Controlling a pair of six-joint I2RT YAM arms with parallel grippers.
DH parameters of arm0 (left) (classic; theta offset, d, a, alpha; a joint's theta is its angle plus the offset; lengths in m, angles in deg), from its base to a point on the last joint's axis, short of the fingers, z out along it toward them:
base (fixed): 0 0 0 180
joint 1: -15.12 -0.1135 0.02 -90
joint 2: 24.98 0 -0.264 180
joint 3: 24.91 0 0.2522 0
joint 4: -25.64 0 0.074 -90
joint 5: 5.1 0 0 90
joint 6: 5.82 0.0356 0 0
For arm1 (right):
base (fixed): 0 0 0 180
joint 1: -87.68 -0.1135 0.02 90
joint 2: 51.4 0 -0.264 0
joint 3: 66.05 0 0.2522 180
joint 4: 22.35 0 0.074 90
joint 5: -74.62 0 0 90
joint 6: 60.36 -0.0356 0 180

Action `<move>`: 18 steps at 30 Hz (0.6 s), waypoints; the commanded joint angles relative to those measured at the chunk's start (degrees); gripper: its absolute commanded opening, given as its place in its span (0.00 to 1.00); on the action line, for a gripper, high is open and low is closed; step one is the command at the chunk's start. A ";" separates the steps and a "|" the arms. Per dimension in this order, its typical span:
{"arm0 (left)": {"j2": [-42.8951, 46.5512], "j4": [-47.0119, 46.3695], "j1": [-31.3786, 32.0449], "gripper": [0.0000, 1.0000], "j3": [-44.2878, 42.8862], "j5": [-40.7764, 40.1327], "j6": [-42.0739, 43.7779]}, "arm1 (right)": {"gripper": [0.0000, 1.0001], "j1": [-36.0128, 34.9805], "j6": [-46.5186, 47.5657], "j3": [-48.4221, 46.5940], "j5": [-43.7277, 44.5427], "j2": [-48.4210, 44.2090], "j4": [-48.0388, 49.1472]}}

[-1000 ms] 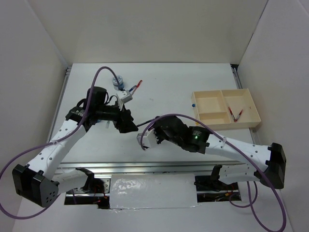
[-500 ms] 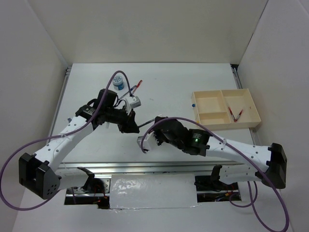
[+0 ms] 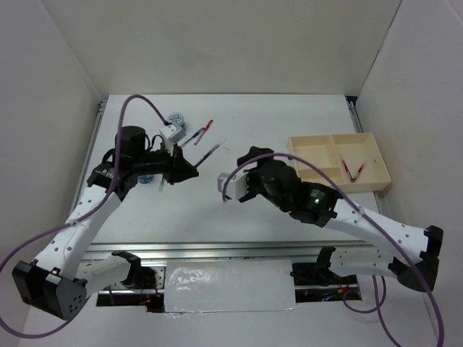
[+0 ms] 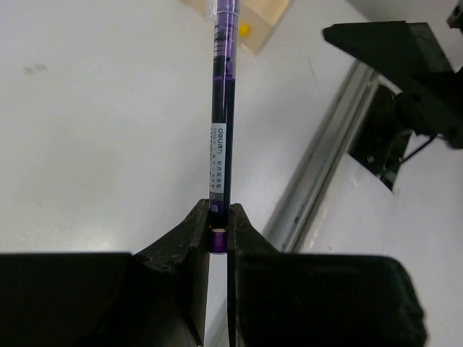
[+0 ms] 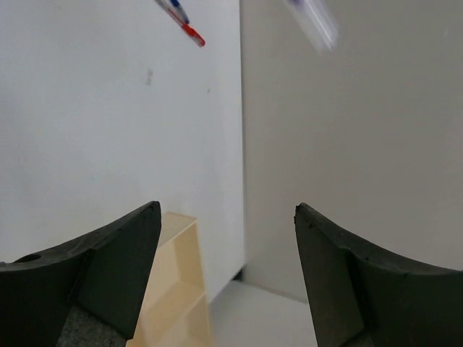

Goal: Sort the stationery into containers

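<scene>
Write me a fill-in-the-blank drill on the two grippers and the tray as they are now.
1. The left gripper is ___ on the end of a purple pen.
2. The right gripper is ___ and holds nothing.
3. One compartment of the beige tray holds ___ red-ended pens.

Missing words: shut; open; two.
</scene>
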 commanded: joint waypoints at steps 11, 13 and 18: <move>6.27 -51.95 -4.38 0.00 12.67 0.95 -51.77 | 0.75 41.95 -72.09 -33.99 -68.98 10.27 -11.92; 5.13 -52.76 -3.59 0.00 11.80 -0.35 -54.26 | 0.74 41.79 -84.63 -32.33 -72.46 10.97 -1.20; 3.99 -54.60 -3.14 0.00 10.91 -1.51 -54.98 | 0.73 37.40 -103.38 -29.16 -72.22 15.09 12.69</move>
